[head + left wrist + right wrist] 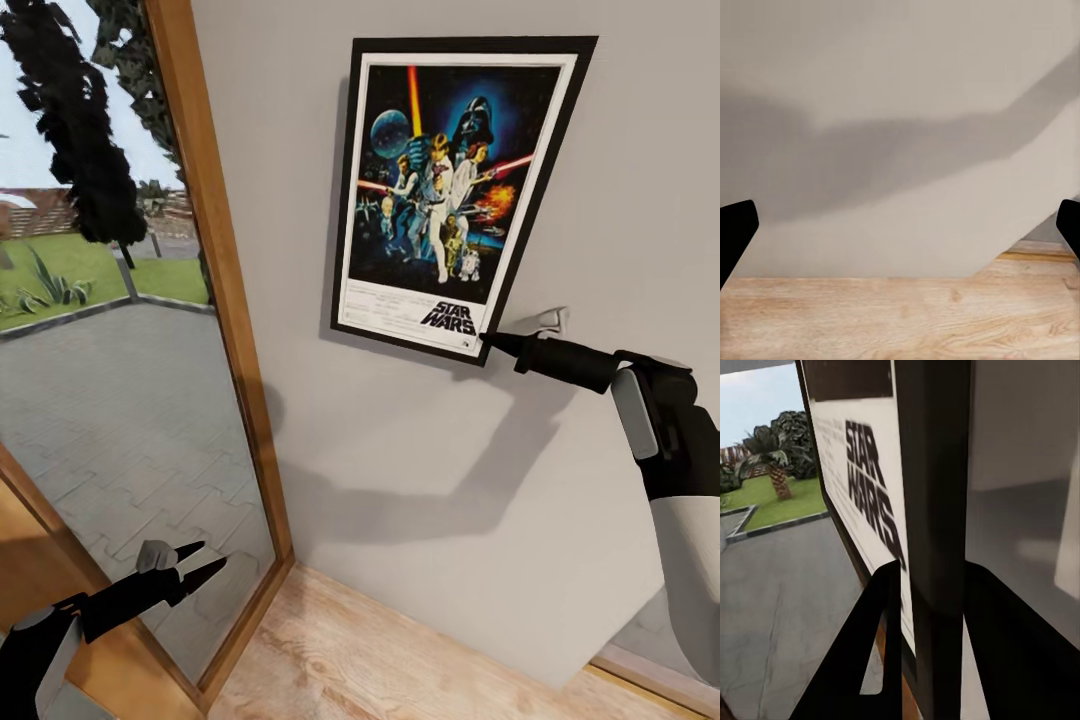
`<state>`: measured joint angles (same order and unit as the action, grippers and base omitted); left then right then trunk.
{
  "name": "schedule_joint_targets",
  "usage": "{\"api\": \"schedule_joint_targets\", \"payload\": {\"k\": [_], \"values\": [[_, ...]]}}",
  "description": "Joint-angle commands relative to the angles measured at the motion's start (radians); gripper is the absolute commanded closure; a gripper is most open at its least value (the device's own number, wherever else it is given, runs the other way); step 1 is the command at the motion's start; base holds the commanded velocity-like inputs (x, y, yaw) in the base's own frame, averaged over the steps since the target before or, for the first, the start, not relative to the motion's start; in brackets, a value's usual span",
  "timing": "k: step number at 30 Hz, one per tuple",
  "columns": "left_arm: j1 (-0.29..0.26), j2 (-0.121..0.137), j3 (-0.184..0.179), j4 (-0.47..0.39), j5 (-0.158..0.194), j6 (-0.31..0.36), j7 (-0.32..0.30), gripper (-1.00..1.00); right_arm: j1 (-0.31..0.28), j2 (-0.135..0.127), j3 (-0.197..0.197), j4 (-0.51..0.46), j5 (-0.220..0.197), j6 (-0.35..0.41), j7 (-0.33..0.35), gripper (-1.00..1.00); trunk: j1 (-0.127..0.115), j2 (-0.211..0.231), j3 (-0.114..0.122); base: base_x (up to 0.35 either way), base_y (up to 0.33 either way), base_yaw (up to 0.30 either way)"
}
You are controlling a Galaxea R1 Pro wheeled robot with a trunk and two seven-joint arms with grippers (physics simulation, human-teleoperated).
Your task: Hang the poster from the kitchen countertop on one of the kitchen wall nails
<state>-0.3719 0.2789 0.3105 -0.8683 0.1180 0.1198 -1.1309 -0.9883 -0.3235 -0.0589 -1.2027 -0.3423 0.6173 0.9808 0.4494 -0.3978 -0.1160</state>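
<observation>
The poster (455,190) was seen held in front of the grey wall (400,480), slightly tilted, to the right of a wood-framed window (215,300). Its lower right corner was gripped by the right gripper (492,340); in the right wrist view the black frame edge (934,510) was pinched between the two fingers (881,645), with the "STAR WARS" logo just beside them. The left gripper (195,565) was held low and near, by the window's lower frame, fingers spread wide with nothing between them. Light wooden floor (900,322) was noted beneath the wall.
</observation>
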Motion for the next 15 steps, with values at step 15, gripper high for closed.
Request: {"api": "schedule_joint_targets", "payload": {"k": [15], "values": [[-0.001, 0.000, 0.001, 0.000, 0.005, 0.011, -0.004, -1.00, -0.001, 0.000, -0.004, -0.001, -0.003, 0.009, -0.001, 1.00, 0.001, -0.002, -0.002, 0.037, 0.000, 0.000]]}}
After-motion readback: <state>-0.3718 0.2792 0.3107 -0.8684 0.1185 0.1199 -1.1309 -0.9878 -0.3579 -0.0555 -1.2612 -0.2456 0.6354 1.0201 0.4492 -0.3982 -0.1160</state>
